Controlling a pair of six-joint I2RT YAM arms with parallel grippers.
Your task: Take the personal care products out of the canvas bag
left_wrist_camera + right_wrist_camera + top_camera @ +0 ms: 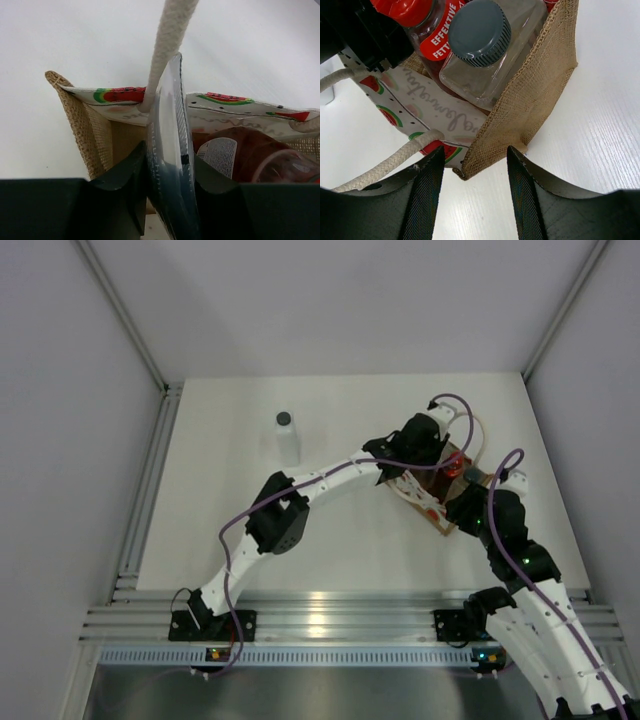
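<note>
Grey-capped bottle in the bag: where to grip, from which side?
Grip the grey cap, coming straight in through the mouth of the bag: the cap points out, exposed, while the red bottle and the bag crowd the clear body.

We read this as robotics lab test cell. White tabletop (340,420) at frame centre, boxed by plain grey panels (60,440) at left, top, right. Aluminium extrusion rails (340,612) along bottom edge carry two arm bases (205,618), bolted side by side. Purple cables (228,575) loop along white arms (330,478). We see bare metal framing posts (125,315) in upper corners.
</note>
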